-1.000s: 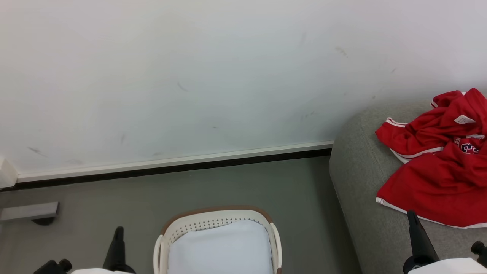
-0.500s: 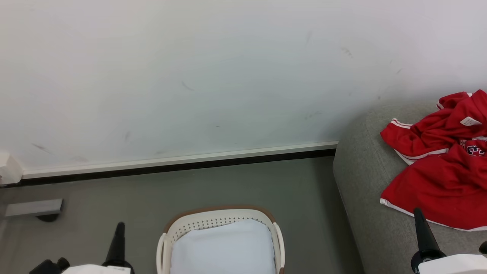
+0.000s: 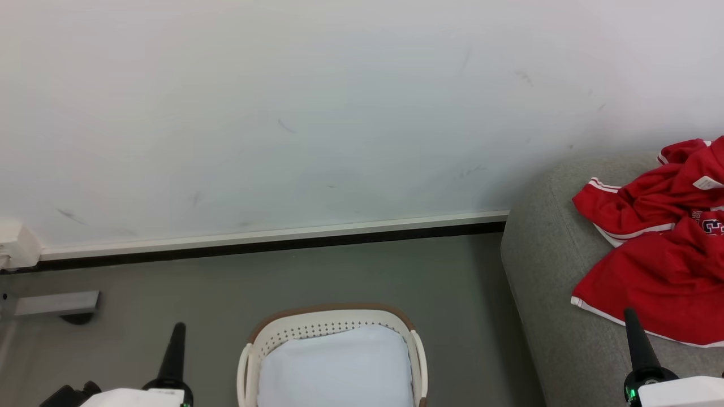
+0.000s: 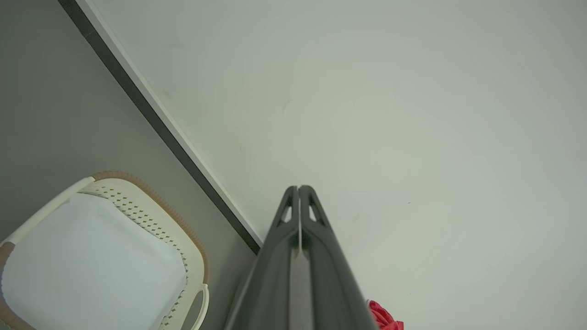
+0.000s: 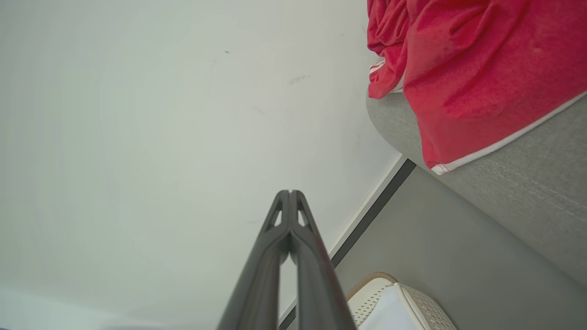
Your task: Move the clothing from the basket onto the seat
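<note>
The red clothing with white stripe trim lies crumpled on the grey seat at the right; the right wrist view has the clothing on the seat too. On the floor at bottom centre stands the cream basket with a brown rim, holding just its white lining; it also appears as the basket in the left wrist view. My left gripper is shut and holds nothing, left of the basket. My right gripper is shut and holds nothing, its tip over the clothing's lower hem.
A white wall with a pale baseboard runs behind the grey floor. A small grey block sits on the floor at the far left, and a white fitting is against the wall there.
The whole head picture has shifted slightly right and the gripper tips stand a little higher in it; the camera has moved. The clothing, basket and seat stay where they were.
</note>
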{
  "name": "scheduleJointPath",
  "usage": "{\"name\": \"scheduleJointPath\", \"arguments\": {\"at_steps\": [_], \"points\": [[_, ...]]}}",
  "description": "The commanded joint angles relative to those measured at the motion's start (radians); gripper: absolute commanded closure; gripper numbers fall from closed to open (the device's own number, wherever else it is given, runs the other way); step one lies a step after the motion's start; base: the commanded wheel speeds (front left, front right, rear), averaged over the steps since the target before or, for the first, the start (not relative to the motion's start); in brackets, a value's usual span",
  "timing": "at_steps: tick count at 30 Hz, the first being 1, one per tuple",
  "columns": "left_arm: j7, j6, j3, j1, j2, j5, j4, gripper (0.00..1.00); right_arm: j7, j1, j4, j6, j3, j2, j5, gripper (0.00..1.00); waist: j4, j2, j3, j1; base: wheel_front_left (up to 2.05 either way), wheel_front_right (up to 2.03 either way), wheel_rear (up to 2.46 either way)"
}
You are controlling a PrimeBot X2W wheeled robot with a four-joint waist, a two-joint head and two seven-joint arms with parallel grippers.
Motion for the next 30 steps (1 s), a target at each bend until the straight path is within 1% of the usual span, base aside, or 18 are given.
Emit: {"name": "scheduleJointPath", "arguments": {"at_steps": [1, 18, 30], "points": [[0.007, -0.006, 0.006, -0.015, 0.009, -0.022, -0.011, 1.00, 0.006, -0.023, -0.012, -0.001, -0.011, 0.000, 0.022, 1.00, 0.001, 0.0000, 0.000, 0.0000, 0.00, 0.00, 0.00], [0.047, -0.014, 0.012, -0.025, 0.010, -0.179, -0.015, 1.00, 0.046, -0.026, -0.011, -0.002, -0.052, 0.013, 0.143, 1.00, 0.019, 0.0000, 0.002, 0.0000, 0.00, 0.00, 0.00], [0.073, -0.021, 0.015, -0.031, 0.011, -0.269, -0.019, 1.00, 0.072, -0.026, -0.010, -0.002, -0.079, 0.019, 0.218, 1.00, 0.032, 0.0000, 0.004, -0.0001, 0.00, 0.00, 0.00]]}}
